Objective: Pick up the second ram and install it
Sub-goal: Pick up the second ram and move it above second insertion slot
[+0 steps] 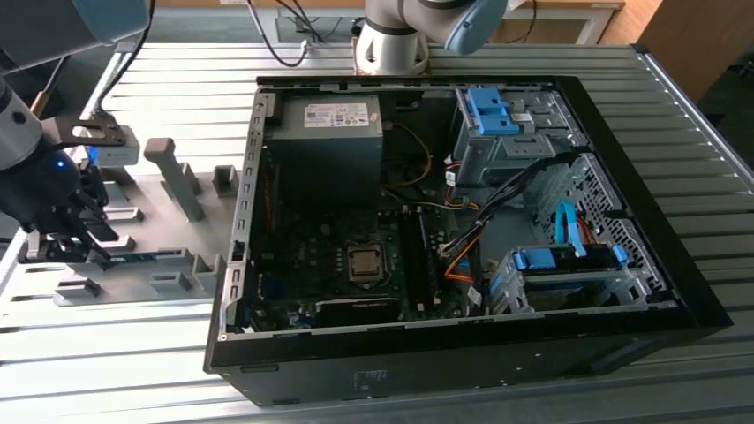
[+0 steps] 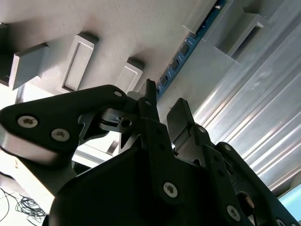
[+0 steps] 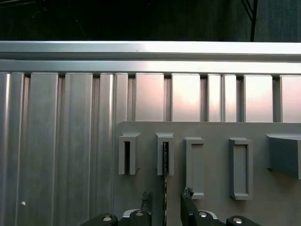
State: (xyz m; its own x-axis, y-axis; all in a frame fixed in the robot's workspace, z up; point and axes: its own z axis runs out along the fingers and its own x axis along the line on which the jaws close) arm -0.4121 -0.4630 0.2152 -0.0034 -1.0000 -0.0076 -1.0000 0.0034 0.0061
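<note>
- Table (image 1: 106, 353), ribbed aluminium, takes up pretty much the whole exterior view.
- Next biggest is the black PC case (image 1: 471, 362), side panel off, lying across the centre and right of that frame. The motherboard (image 1: 353, 265) faces up, the power supply (image 1: 324, 150) is toward the top, and the blue drive brackets (image 1: 489, 110) are at upper right.
- Over at the exterior view's left there's a grey fixture plate (image 1: 147, 225) flat on the table, just beside the case, with a bunch of grey holder blocks (image 1: 177, 177) sticking up from it.
- Grey robot arm (image 1: 18, 124) hangs along the left edge of the exterior view, above the plate.
- Its gripper (image 1: 73, 247) is low over the plate's lower-left part. In the first wrist view the gripper (image 3: 167, 200) has its fingers parted, one on each side of the stick with a gap showing on both sides, so it's holding nothing. Same story in the second wrist view, where the gripper (image 2: 164, 110) is lined up with the board's end.
- Smallest bit: the second ram (image 1: 147, 257), a thin blue-green stick, is on the plate at lower left of the exterior view, outside the case. In the first wrist view the second ram (image 3: 165, 169) stands on edge in a slotted block (image 3: 170, 155). In the second wrist view the second ram (image 2: 186, 47) shows its dark chips.
</note>
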